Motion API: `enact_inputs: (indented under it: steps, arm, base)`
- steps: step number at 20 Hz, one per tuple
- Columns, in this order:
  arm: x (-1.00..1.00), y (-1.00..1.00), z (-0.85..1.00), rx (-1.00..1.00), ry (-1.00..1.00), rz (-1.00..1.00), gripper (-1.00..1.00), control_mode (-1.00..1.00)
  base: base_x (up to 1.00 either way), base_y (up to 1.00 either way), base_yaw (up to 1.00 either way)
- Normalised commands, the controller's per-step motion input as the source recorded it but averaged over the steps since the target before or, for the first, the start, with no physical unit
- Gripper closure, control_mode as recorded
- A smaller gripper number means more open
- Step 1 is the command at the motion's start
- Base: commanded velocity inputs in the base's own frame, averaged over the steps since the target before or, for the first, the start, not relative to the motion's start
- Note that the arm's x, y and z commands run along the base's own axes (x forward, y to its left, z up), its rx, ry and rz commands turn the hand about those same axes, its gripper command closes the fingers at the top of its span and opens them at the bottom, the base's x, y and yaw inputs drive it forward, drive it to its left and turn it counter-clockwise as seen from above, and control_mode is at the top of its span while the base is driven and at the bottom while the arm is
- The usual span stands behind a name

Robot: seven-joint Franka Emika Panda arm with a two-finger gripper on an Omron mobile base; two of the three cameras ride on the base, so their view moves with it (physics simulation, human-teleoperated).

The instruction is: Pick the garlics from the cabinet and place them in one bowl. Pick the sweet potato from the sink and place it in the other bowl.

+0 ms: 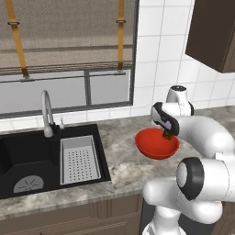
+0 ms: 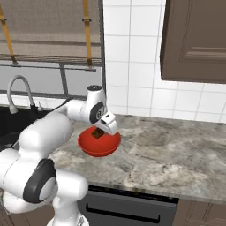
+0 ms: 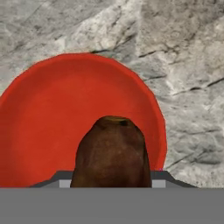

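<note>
Item: small brownish-orange sweet potato (image 3: 112, 151). I am seeing it sitting clamped between the two dark finger tips of my gripper (image 3: 111, 181), jaws closed snug against its flanks, with its blunt end pointing toward 12 o'clock in the hand view. It is hanging above the interior of the glossy red round bowl (image 3: 48, 127); whether it is touching the bowl's floor I cannot tell.

Item: the red bowl, in the left base view (image 1: 149, 146), is resting on the speckled grey stone counter (image 1: 124, 167), with the gripper (image 1: 168, 136) dipping over its rim at about 2 o'clock. From the right base view the bowl (image 2: 95, 148) is lying near the frame's centre, the gripper (image 2: 97, 133) poised over its middle.

Item: black recessed sink (image 1: 27, 156), lying at 9 o'clock of the bowl, well apart from it. Its grey perforated tray insert (image 1: 79, 159) is filling the basin's near-bowl side. A curved silver faucet (image 1: 46, 112) is standing behind the basin.

Item: dark brown wooden wall cabinet (image 2: 194, 39), hanging at 1 o'clock above the bowl, its door panel facing me closed.

Item: window with woven tan blind and yellow straps (image 1: 69, 34), running behind the sink.
</note>
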Motion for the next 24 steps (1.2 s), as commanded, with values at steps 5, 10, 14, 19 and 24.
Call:
enact_inputs:
  steps: [5,10,14,19,24]
  arm:
    - [0.66,0.00,-0.31,0.14,0.09,0.25,1.00,-1.00]
    - [0.20,0.10,-0.24,0.07,0.13,0.24,1.00,-1.00]
    - [0.00,0.41,-0.04,-0.05,0.10,0.05,1.00,-1.00]
    - [-0.07,0.46,-0.01,-0.09,0.13,0.00,1.00,-1.00]
    - [-0.05,0.02,-0.42,-0.01,0.01,0.00,1.00,-1.00]
  base:
    - [0.00,0.00,0.00]
    - [0.00,0.00,0.00]
    - [0.00,0.00,0.00]
    - [0.00,0.00,0.00]
    - [0.00,0.00,0.00]
